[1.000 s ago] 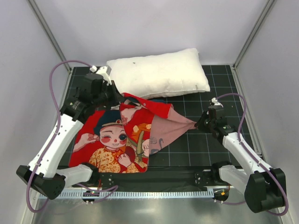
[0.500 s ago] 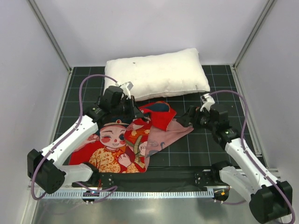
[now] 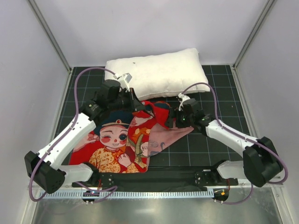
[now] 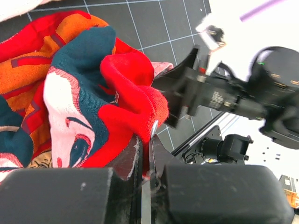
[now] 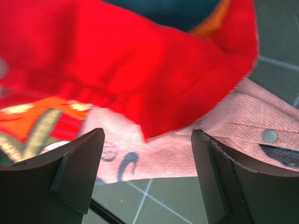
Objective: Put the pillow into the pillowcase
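Top external view: the pillow lies on the desk, and the pillowcase sprawls just in front of it, face print up. Its raised red fold almost touches the pillow's near edge. Left jaws, pressed together, pinch that fold. Right jaws stand spread at the fold's right edge, over the pale pink reverse, gripping nothing.

The pillowcase is matt woven cloth; the pillow is soft, smooth cloth; the right end effector is matt plastic.
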Available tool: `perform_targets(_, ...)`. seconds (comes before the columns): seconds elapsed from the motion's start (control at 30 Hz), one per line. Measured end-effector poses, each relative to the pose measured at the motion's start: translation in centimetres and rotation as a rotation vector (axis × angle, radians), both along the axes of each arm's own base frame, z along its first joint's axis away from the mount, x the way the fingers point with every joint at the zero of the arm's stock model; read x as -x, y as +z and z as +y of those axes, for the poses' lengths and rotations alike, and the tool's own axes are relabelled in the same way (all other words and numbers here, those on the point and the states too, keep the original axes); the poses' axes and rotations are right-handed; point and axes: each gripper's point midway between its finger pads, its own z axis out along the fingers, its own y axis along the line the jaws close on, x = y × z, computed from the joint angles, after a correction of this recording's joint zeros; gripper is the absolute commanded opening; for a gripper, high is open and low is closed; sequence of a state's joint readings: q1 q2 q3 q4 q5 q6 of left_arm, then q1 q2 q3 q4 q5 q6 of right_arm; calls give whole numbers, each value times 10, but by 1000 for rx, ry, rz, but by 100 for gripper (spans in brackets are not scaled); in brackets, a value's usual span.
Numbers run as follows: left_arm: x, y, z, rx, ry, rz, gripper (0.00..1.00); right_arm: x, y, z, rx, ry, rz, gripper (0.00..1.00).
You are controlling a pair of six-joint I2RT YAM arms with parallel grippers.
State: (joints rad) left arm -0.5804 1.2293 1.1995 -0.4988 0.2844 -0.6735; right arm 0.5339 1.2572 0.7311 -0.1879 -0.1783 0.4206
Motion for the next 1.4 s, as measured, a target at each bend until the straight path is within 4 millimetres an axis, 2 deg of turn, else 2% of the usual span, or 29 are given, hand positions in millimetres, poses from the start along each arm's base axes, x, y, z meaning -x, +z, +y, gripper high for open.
perform_targets(0.07,1,-1,0,-1,-1,3,2,-2,-13,-3,23,-35,39,59)
perform_targets(0.1,1,-1,0,0,-3,5,2,-4,-19,-5,35,-55,52,31)
perform_targets(0.17,2,-1,-1,1,-8,6,2,-7,-25,-10,56,-92,73,9)
perform_targets(0.2,4,-1,-2,0,-12,7,1,-11,-26,-12,65,-112,82,4)
perform_targets(0.3,12,-2,-11,-3,-42,12,1,-30,-17,-24,71,-187,87,4)
perform_targets(0.4,22,-8,-25,-15,-84,22,2,-57,0,-51,48,-282,59,4)
perform_targets(0.47,30,-17,-39,-27,-119,39,1,-75,12,-79,42,-362,38,4)
perform_targets(0.53,33,-25,-51,-28,-141,57,1,-89,19,-109,62,-441,26,6)
perform_targets(0.57,35,-31,-59,-33,-156,68,1,-95,22,-122,76,-476,29,13)
perform_targets(0.63,37,-46,-76,-42,-180,95,1,-110,25,-138,83,-520,35,38)
perform_targets(0.67,37,-56,-84,-53,-193,116,1,-119,23,-145,88,-540,45,63)
perform_targets(0.73,35,-76,-99,-74,-213,152,1,-129,16,-157,103,-568,65,73)
perform_targets(0.77,34,-86,-106,-87,-221,169,1,-128,11,-161,112,-575,80,79)
perform_targets(0.87,24,-104,-121,-117,-228,198,1,-112,7,-163,112,-568,92,81)
perform_targets(0.93,11,-104,-128,-118,-221,201,1,-93,15,-158,80,-542,57,79)
perform_targets(1.03,-20,-83,-135,-79,-191,165,0,-60,43,-141,-40,-460,-60,78)
perform_targets(1.1,-41,-67,-129,-54,-156,132,0,-45,65,-123,-166,-382,-187,76)
perform_targets(1.13,-49,-61,-126,-46,-143,119,0,-36,67,-114,-212,-343,-212,75)
perform_targets(1.2,-63,-53,-117,-39,-115,95,1,-21,66,-96,-284,-258,-232,75)
perform_targets(1.3,-74,-53,-101,-49,-75,96,1,-12,53,-71,-316,-156,-181,75)
perform_targets(1.4,-73,-56,-89,-65,-52,104,1,-11,25,-53,-301,-108,-84,82)
